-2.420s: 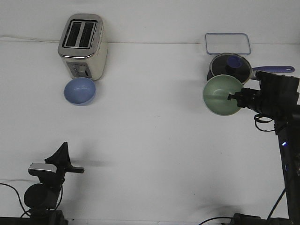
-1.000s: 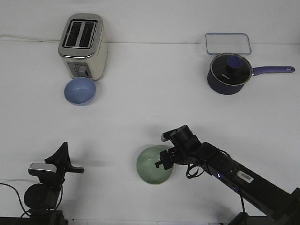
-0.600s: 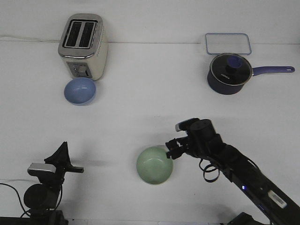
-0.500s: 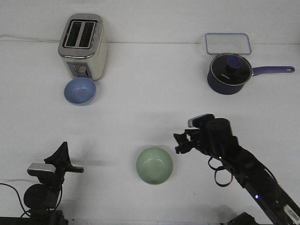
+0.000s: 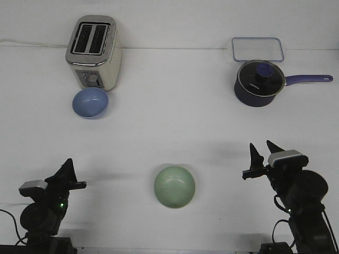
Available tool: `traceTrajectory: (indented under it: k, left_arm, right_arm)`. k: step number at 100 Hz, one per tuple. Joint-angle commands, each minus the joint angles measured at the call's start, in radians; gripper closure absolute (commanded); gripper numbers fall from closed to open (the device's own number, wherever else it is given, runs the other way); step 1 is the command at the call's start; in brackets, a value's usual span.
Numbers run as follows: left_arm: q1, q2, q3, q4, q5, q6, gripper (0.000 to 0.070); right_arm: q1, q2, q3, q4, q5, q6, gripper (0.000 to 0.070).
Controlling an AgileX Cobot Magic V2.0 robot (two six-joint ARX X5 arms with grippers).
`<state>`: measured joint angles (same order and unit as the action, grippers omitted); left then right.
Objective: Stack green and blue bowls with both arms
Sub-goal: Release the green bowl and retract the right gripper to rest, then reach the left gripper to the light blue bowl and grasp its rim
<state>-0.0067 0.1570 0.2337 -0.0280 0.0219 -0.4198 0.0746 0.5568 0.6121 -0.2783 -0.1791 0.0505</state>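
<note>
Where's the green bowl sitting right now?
In the front view the green bowl sits alone on the table's near edge, roughly centred between the left gripper and right gripper, held by neither.

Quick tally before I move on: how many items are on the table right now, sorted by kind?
Bowls: 2, a pale mint green round bowl and a pale periwinkle blue round bowl
Toasters: 1, a silver two-slot toaster
Saucepans: 1, a dark blue lidded saucepan
Containers: 1, a clear rectangular blue-rimmed container
Total: 5

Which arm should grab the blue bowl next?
Left. The blue bowl sits on the left, before the toaster, straight ahead of the closed left claw. The right claw is across the table.
</note>
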Motion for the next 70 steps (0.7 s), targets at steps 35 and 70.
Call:
traceTrajectory:
  k: [35, 70]
  left_arm:
    - [0.027, 0.771, 0.546, -0.224, -0.029, 0.071, 0.0658]
    - [0.108, 1.26, 0.934, -0.306, 0.058, 0.098, 0.0036]
  right_arm:
    - [-0.056, -0.138, -0.113, 0.046, -0.006, -0.015, 0.0342]
    - [-0.056, -0.146, -0.113, 0.062, -0.032, -0.014, 0.0342]
